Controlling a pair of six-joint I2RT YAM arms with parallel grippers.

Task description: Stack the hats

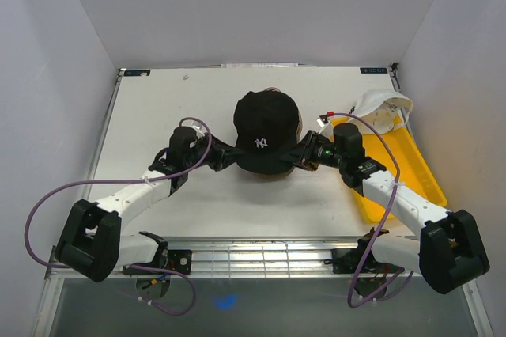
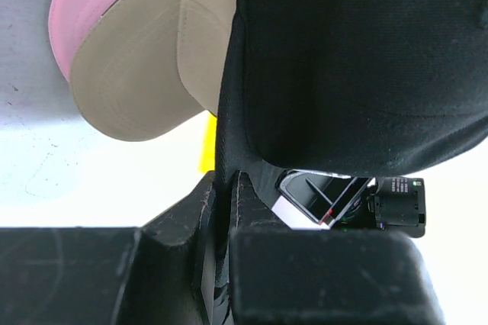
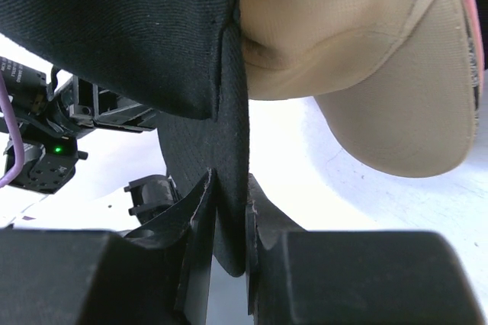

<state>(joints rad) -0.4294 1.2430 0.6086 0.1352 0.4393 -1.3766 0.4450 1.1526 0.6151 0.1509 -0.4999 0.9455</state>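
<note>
A black cap with a white NY logo (image 1: 265, 133) sits on top of a pile at the table's middle. My left gripper (image 1: 224, 156) is shut on the left edge of its brim, and my right gripper (image 1: 303, 155) is shut on the right edge. In the left wrist view the black brim (image 2: 358, 58) is pinched at my gripper (image 2: 227, 188), with a tan cap (image 2: 145, 73) and a pink cap (image 2: 91, 4) beneath it. The right wrist view shows the black brim (image 3: 114, 27) in my gripper (image 3: 229, 210), with the tan cap (image 3: 335, 35) beside it. A white cap (image 1: 379, 110) lies at the back right.
A yellow tray (image 1: 415, 175) lies along the right side of the table, with the white cap on its far end. White walls close in the table on the left, back and right. A metal rail runs along the near edge (image 1: 261, 254).
</note>
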